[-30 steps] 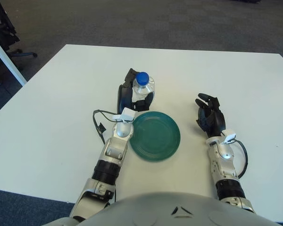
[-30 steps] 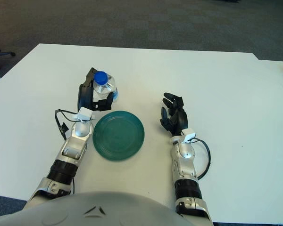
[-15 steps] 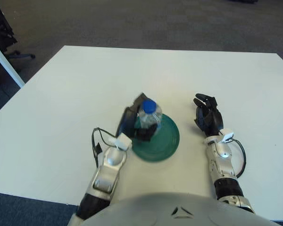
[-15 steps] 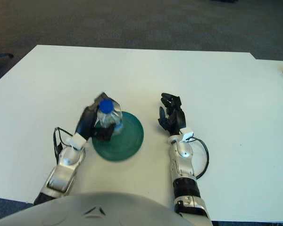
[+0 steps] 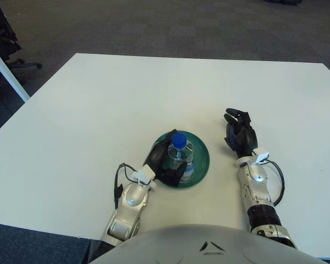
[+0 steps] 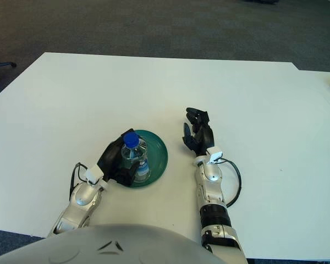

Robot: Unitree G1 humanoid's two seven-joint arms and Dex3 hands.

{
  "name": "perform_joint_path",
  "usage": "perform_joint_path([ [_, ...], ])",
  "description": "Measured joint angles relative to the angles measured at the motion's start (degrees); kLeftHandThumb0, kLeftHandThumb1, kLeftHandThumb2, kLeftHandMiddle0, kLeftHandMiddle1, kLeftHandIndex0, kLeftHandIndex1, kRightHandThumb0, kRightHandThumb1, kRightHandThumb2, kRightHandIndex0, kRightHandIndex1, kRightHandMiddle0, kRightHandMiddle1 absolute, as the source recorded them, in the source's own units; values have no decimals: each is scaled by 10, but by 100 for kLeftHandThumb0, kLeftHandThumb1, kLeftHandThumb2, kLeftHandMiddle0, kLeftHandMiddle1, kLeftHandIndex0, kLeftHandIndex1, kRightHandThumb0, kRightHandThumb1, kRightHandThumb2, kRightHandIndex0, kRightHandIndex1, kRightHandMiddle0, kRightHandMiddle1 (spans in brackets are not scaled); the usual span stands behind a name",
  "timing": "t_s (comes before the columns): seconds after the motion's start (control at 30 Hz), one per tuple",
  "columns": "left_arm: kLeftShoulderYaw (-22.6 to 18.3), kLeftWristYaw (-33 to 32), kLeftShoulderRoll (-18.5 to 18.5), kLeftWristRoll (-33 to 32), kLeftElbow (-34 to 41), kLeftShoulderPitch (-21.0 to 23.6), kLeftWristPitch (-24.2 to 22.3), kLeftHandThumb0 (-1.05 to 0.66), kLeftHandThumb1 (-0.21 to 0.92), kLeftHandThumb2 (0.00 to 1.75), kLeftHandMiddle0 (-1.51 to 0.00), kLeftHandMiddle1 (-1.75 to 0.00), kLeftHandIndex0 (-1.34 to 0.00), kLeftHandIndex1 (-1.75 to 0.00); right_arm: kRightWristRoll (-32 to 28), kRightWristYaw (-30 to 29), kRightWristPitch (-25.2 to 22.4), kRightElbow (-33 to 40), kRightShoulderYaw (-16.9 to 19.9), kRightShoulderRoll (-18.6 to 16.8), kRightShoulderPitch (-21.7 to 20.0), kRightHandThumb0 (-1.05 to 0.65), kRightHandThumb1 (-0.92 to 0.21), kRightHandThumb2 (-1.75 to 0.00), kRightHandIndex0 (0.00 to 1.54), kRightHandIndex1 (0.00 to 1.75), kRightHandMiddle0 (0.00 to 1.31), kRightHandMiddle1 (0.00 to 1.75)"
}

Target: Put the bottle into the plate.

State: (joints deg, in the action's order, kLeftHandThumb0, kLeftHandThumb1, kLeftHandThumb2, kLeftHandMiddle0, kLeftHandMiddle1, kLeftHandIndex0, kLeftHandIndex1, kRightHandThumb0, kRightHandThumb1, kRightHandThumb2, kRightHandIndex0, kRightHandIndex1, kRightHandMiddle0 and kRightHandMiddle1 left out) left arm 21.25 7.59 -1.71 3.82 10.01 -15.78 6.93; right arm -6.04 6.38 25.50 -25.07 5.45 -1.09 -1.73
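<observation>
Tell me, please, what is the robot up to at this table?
The robot's left hand is wrapped around a clear bottle with a blue cap, holding it upright over the green plate on the white table. The bottle's base looks to be on or just above the plate, and the fingers are not yet released. The right hand is idle, showing to the right of the plate with its fingers relaxed and holding nothing.

white table [image 5: 99,104], dark carpet floor [image 5: 154,22], office chair [image 5: 5,41]
</observation>
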Motion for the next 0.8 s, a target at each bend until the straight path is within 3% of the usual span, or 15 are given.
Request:
perform_joint_path([
  [0.17, -1, 5, 2, -8, 1, 5, -19, -2, 38, 113, -116, -175, -93, -175, 3, 0, -1, 0, -3, 0, -1, -46, -91, -55, 49, 58, 4, 116],
  [0.8, -9, -3, 23, -6, -32, 28, -22, 1, 37, 114, -116, -175, -95, -175, 19, -22, -1, 0, -8, 0, 0, -47, -92, -53, 50, 57, 0, 115],
])
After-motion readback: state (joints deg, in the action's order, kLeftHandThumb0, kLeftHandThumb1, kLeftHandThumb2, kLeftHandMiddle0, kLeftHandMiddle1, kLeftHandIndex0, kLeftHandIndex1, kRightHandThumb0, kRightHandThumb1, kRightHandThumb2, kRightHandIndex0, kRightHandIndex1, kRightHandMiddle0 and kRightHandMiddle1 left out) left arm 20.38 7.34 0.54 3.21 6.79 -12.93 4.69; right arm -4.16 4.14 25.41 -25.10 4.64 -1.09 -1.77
